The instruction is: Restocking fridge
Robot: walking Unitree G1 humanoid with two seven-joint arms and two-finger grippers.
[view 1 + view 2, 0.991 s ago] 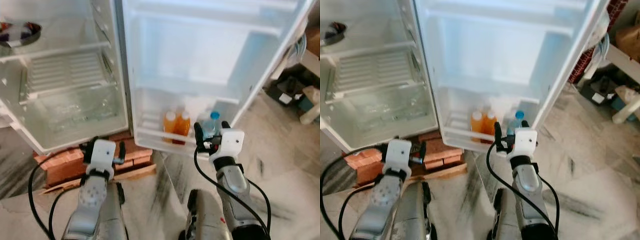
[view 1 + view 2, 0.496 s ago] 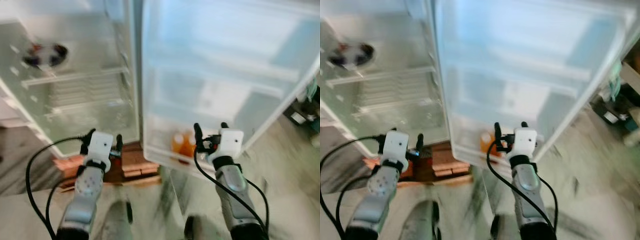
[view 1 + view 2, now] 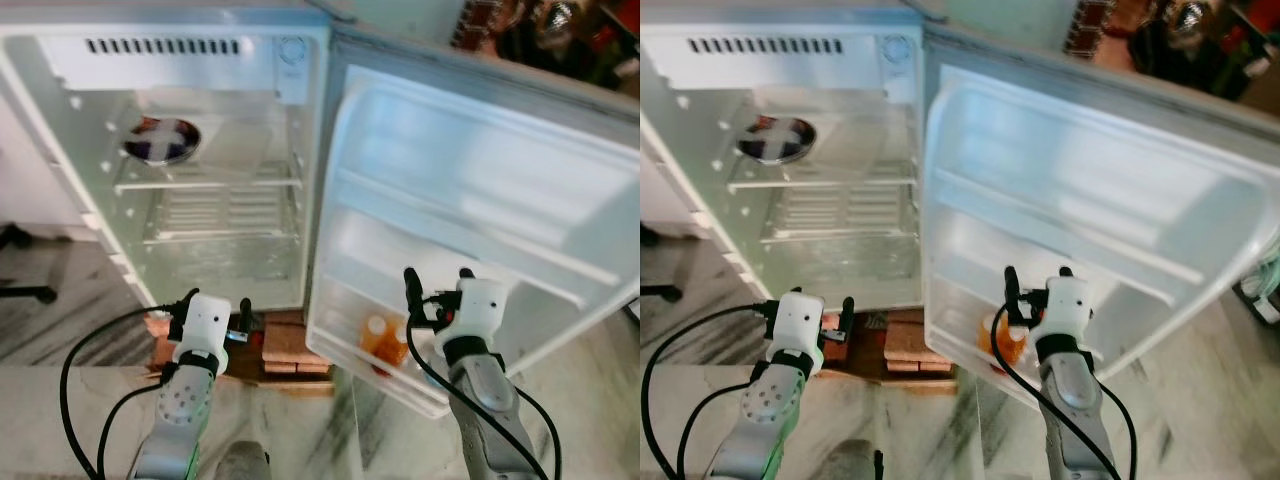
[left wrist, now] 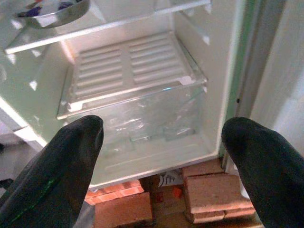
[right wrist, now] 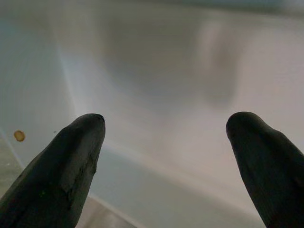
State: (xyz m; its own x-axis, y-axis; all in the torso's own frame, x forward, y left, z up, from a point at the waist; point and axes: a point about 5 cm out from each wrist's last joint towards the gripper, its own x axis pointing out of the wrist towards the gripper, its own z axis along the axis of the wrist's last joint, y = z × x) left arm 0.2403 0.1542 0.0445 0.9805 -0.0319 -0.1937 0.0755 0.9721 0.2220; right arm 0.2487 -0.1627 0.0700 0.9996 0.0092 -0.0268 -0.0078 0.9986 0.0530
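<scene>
Orange bottles [image 3: 385, 340] in door shelf | bricks [image 3: 285, 345] under fridge [image 3: 215, 150] | both claws [image 3: 432, 290] [image 3: 215, 310] spread, empty

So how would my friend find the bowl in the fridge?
Start at the open fridge, whose door swings out to the robot's right. Look inside at the top glass shelf, toward its left end. There sits the bowl: round, shiny metal, with dark contents, the lone item on the inside shelves, unlike the orange bottles low in the door.
</scene>
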